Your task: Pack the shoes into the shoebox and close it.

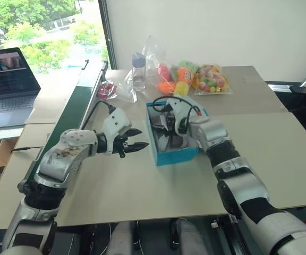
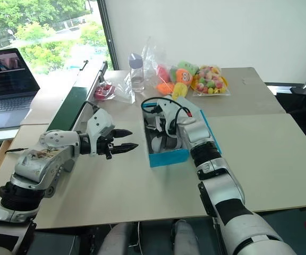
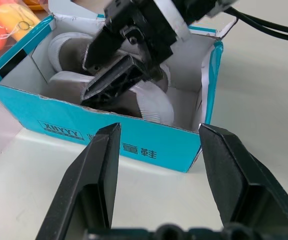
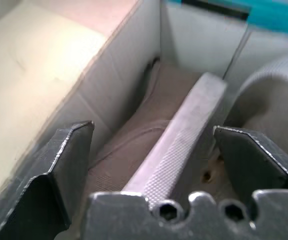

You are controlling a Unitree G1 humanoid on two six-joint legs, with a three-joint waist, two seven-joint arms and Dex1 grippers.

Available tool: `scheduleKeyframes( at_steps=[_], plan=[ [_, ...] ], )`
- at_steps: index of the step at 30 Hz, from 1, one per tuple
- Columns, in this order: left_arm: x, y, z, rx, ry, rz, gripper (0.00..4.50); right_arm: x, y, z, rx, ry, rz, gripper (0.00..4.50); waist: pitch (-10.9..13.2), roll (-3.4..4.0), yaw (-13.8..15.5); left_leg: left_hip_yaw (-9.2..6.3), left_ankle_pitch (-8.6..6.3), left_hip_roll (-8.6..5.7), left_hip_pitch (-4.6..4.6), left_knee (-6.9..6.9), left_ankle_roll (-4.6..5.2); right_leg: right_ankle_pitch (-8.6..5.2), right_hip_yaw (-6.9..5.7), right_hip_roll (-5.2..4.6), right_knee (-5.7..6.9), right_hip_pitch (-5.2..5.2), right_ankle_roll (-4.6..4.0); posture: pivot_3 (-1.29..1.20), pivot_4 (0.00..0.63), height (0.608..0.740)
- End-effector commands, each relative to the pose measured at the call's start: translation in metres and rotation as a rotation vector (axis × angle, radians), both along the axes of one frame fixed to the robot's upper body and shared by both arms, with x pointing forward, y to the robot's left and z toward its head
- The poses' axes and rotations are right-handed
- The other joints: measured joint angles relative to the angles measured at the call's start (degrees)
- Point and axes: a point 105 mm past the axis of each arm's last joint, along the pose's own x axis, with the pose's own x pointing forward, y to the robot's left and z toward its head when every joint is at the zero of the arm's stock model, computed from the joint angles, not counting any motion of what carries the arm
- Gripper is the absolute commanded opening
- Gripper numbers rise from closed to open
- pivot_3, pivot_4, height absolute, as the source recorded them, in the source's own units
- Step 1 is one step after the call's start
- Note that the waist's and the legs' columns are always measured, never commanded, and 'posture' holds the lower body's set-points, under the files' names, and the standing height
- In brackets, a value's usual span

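Reaching into the shoebox (image 1: 177,155) with my right gripper (image 3: 115,82), I have its fingers (image 4: 66,160) spread wide and grasping nothing. Between them, in my right wrist view, lies one of the shoes (image 4: 174,150) on its side, its pale ribbed sole edge running straight up the gap, touching neither finger that I can see. Its dark upper lies toward one finger, against the box's white inner wall; beyond the other finger curves the pale sole of the second shoe (image 4: 276,95). Both shoes sit inside the box, side by side, the first one's sole turned away from my left arm.

My left gripper (image 1: 138,139) hangs just above the table (image 1: 142,186), outside the box on its left, with its fingers (image 3: 96,175) parted and empty. They point at the turquoise side wall, near it but apart from it. Past their tips, over that wall, I see the shoes and my right fingers dipping among them.

Whether the lid flap stands or lies back I cannot tell; the box is open at the top. Beyond the box, well away from both sets of fingers, lie clear bags of plush toys (image 1: 195,78) and a clear bottle (image 1: 138,71).
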Motion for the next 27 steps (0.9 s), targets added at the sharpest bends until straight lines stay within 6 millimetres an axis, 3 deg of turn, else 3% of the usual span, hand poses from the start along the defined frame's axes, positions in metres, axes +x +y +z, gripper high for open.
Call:
scheduleKeyframes(
  at_steps=[1, 4, 6, 9, 12, 14, 17, 20, 22, 27],
  plan=[
    [-0.003, -0.007, 0.012, -0.003, -0.05, -0.059, 2.62, -0.022, 0.006, 0.061, 0.099, -0.094, 0.071, 4.47, 0.0, 0.0, 0.0, 0.0, 0.0, 0.0, -0.01, 0.0, 0.0, 0.0, 0.0, 0.0, -0.01, -0.01, 0.0, 0.0, 0.15, 0.74],
    [-0.005, -0.011, 0.013, -0.003, -0.046, -0.093, 2.62, -0.039, -0.007, 0.084, 0.139, -0.121, 0.081, 4.47, 0.0, 0.0, 0.1, -0.02, 0.0, 0.01, 0.01, 0.0, 0.0, -0.01, -0.04, 0.0, 0.01, 0.02, -0.01, 0.0, 0.15, 0.74],
    [-0.005, -0.013, 0.015, 0.001, -0.044, -0.117, 2.62, -0.049, -0.022, 0.088, 0.129, -0.127, 0.075, 4.47, 0.0, 0.0, 0.4, -0.03, 0.0, 0.01, 0.03, 0.0, 0.0, -0.01, -0.05, 0.0, 0.01, 0.03, -0.02, 0.0, 0.15, 0.74],
    [-0.005, -0.019, 0.016, 0.007, -0.041, -0.164, 2.62, -0.072, -0.062, 0.075, 0.001, -0.122, 0.025, 3.71, 0.0, -0.01, 1.5, -0.02, 0.0, 0.0, 0.06, 0.0, 0.0, -0.02, -0.07, -0.06, -0.05, 0.09, -0.02, 0.0, 0.15, 0.74],
    [-0.002, -0.021, 0.017, 0.012, -0.034, -0.196, 2.62, -0.095, -0.081, 0.075, -0.074, -0.113, 0.012, 2.69, 0.0, 0.03, 1.7, 0.11, -0.02, -0.06, 0.03, 0.0, 0.01, -0.02, -0.03, -0.2, -0.14, 0.05, -0.01, 0.0, 0.15, 0.74],
    [0.004, -0.027, 0.021, 0.018, -0.053, -0.228, 2.62, -0.111, -0.107, 0.071, -0.105, -0.086, -0.07, 1.99, 0.0, 0.04, 1.4, 0.17, -0.02, -0.05, 0.02, 0.0, 0.02, -0.01, -0.02, -0.2, -0.16, 0.0, 0.0, 0.0, 0.15, 0.74],
    [0.013, -0.032, 0.025, 0.027, -0.084, -0.24, 2.62, -0.123, -0.122, 0.061, -0.105, -0.037, -0.125, 1.02, 0.0, 0.03, 1.4, 0.09, -0.02, -0.01, 0.08, 0.0, 0.02, -0.02, -0.09, -0.13, -0.15, 0.06, 0.0, 0.0, 0.15, 0.74],
    [0.023, -0.038, 0.027, 0.068, -0.142, -0.243, 2.62, -0.145, -0.132, 0.01, -0.07, 0.122, -0.163, 0.01, 0.0, -0.07, 1.5, 0.03, -0.02, 0.02, 0.16, 0.0, 0.02, -0.02, -0.15, -0.09, -0.17, 0.19, -0.01, 0.0, 0.15, 0.74],
    [0.026, -0.042, 0.029, 0.071, -0.165, -0.248, 2.62, -0.152, -0.134, -0.016, -0.001, 0.176, -0.197, 0.01, 0.0, -0.08, 1.5, -0.08, -0.02, 0.05, 0.17, 0.02, 0.02, -0.05, -0.24, -0.07, -0.18, 0.25, -0.04, 0.0, 0.15, 0.74],
    [0.041, -0.04, 0.028, 0.094, -0.22, -0.188, 2.62, -0.146, -0.153, -0.077, 0.052, 0.218, -0.327, 0.01, 0.0, 0.06, 1.3, -0.01, -0.03, -0.07, 0.08, 0.21, 0.06, 0.02, -0.12, -0.16, -0.2, 0.28, 0.08, 0.0, 0.15, 0.74]
  ],
)
